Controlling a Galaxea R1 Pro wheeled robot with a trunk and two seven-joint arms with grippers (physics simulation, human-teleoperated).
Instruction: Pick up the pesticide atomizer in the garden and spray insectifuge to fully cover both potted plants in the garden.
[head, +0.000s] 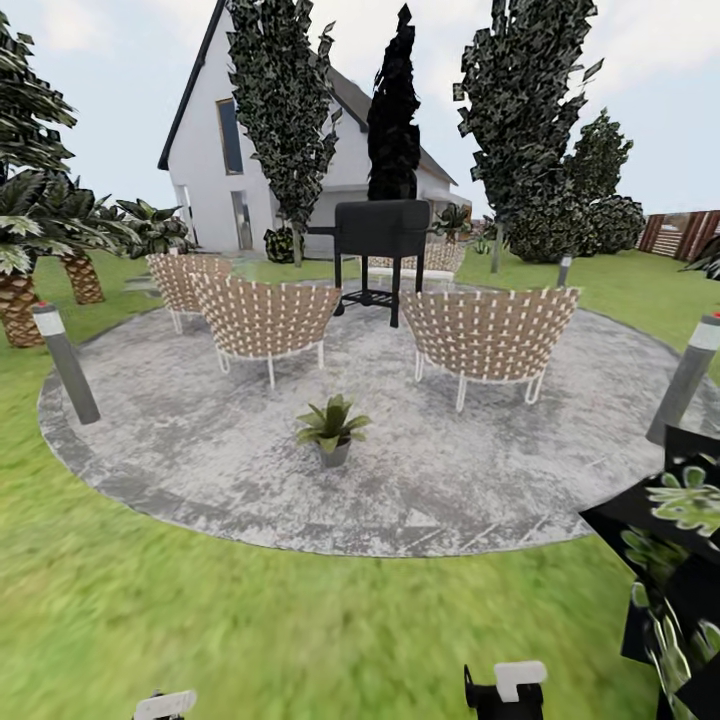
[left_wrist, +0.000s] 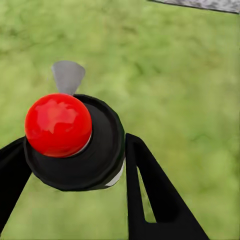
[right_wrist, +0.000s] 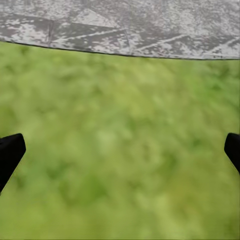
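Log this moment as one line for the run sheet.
left hand: shut on pesticide atomizer | right hand: open over lawn | potted plant: on patio, ahead | spraying: not yet

Right gripper (right_wrist: 120, 150) fingertips cropped at both edges, dark leafy plant (head: 672, 560) cut off — lawn (head: 250, 620) blurred
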